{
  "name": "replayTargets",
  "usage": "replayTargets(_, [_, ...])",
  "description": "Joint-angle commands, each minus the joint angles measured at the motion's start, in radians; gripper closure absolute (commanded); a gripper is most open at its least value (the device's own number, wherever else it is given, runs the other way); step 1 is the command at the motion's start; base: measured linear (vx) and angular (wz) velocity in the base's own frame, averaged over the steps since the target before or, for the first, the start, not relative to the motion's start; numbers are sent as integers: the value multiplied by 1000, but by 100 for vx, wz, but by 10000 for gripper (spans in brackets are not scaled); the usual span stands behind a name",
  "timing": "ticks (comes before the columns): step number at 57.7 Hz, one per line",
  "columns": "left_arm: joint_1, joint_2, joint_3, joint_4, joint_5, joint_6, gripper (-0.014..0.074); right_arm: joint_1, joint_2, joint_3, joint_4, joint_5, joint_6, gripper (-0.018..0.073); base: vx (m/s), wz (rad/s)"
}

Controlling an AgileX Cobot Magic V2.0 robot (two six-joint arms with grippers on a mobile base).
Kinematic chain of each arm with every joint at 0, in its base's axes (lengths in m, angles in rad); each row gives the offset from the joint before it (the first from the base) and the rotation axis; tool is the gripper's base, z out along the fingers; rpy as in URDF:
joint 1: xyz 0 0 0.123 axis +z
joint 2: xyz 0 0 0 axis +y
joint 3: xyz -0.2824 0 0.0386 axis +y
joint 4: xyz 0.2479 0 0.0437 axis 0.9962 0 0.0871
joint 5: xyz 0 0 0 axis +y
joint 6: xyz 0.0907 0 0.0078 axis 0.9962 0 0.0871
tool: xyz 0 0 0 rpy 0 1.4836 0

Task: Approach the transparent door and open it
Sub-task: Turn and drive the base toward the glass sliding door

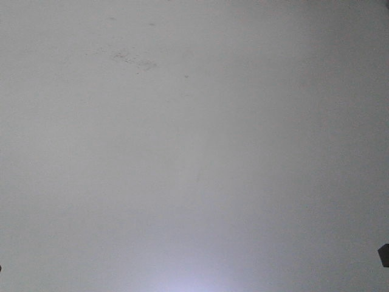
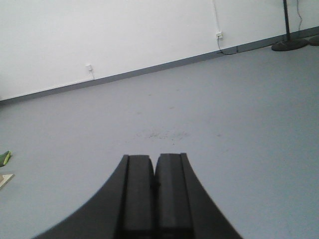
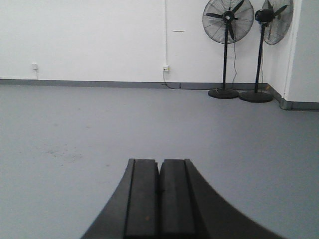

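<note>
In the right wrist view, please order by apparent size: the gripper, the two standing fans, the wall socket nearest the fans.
1. The right gripper, only because it is nearest.
2. The middle fan and the corner fan: alike; the corner fan is partly hidden.
3. The wall socket.

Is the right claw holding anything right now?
No, the right claw is shut, its jaws pressed together with nothing between them, above the bare grey floor.

Grey floor [image 3: 60, 124] meets a white wall [image 3: 89, 35]; two pedestal fans [image 3: 228, 20] stand near the corner.
</note>
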Motion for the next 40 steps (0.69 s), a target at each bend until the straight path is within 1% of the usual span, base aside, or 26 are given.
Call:
replayTargets(1, [-3, -1, 14, -2, -74, 0, 602, -3, -18, 5, -7, -82, -7, 568, 46, 29])
replayTargets(26, [-3, -1, 14, -2, -74, 0, 602, -3, -18, 5, -7, -81, -7, 568, 47, 27])
replayTargets(40, [-3, -1, 14, -2, -74, 0, 602, -3, -18, 5, -7, -81, -7, 568, 48, 35])
